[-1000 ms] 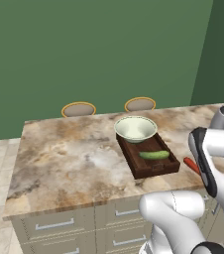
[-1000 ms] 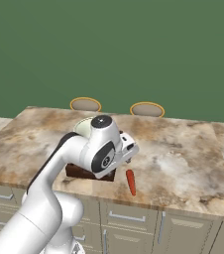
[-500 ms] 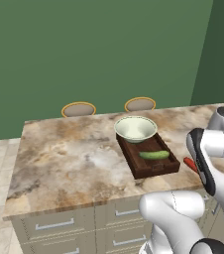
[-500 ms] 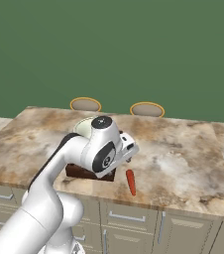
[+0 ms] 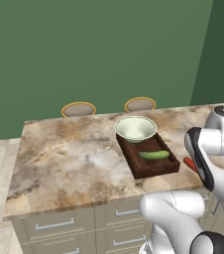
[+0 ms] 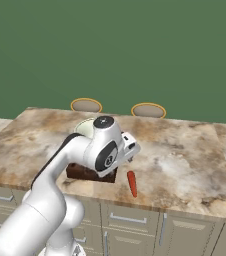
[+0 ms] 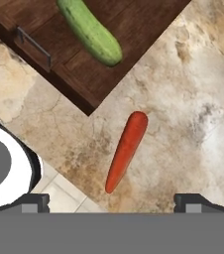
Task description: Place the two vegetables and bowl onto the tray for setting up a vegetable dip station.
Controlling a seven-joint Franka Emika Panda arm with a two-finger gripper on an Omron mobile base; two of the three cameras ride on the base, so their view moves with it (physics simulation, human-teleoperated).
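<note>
- Hand [image 7: 111, 201] wide open above the carrot [image 7: 126, 150], holding nothing, one finger tip out on each side.
- Carrot lying flat on the counter [image 7: 193, 99], just beside the tray [image 7: 129, 30], not touching it, close to the counter's front edge.
- Cucumber [image 5: 154, 155] lying in the tray already.
- Bowl [image 5: 135, 128] at the tray's far end; hard to tell if sitting in the tray or only on its rim.
- Could go wrong: carrot long, thin and round, so likely to roll or spin away if one finger bumps it first.
- Could go wrong: carrot lying slanted between the finger tips, so a squeeze near the thin tip might let it slip out.
- Could go wrong: a push toward the edge might send the carrot off the counter onto the floor [image 7: 67, 198].
- Could go wrong: coming down too far, finger tips hitting the hard counter.
- Could go wrong: little room left in the tray, so a carrot dropped on the cucumber may roll back out.
</note>
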